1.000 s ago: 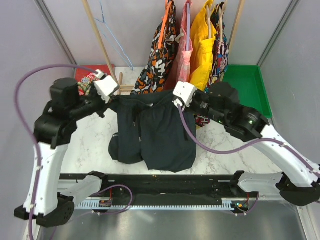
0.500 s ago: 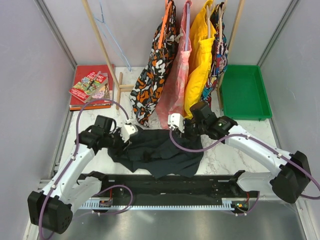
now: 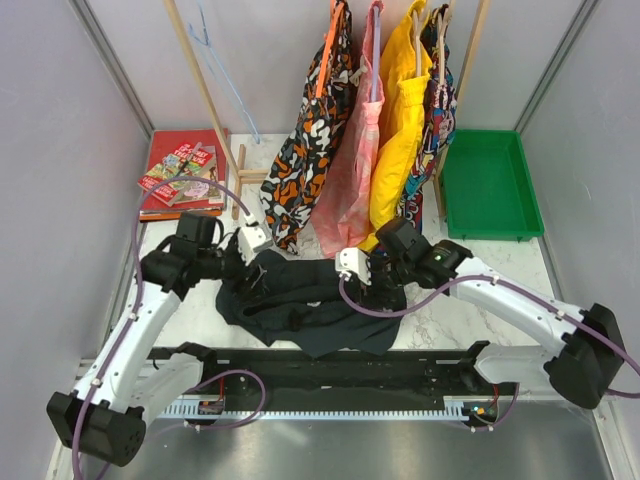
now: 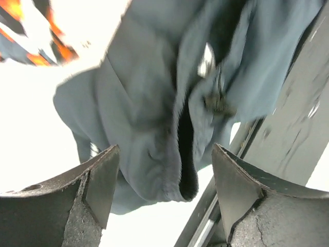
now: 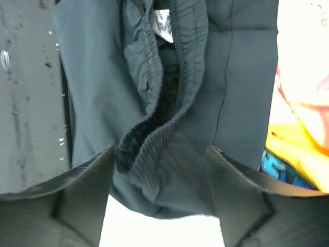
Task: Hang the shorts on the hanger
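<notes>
The black shorts (image 3: 305, 305) lie crumpled on the white table near its front edge. My left gripper (image 3: 248, 268) is at their left end and stands open; in the left wrist view the shorts (image 4: 154, 103) lie loose in front of the left gripper (image 4: 164, 149), unclamped. My right gripper (image 3: 366, 288) is at their right end, also open. In the right wrist view the ribbed waistband (image 5: 154, 128) and a white label (image 5: 164, 21) show ahead of the right gripper (image 5: 159, 149). The pale-blue wire hanger (image 3: 225, 75) hangs at the back left, apart from both arms.
Patterned (image 3: 320, 120), pink (image 3: 352, 160) and yellow (image 3: 402, 110) garments hang on the rack behind the shorts. A wooden rack post (image 3: 205, 95) slants at back left. Red books (image 3: 180, 170) lie at left, a green tray (image 3: 490, 180) at right. A black rail (image 3: 320, 365) runs along the front.
A second ago both grippers held the shorts spread up in the air. Both arms have come down toward the table and both grippers opened, dropping the shorts in a heap.
</notes>
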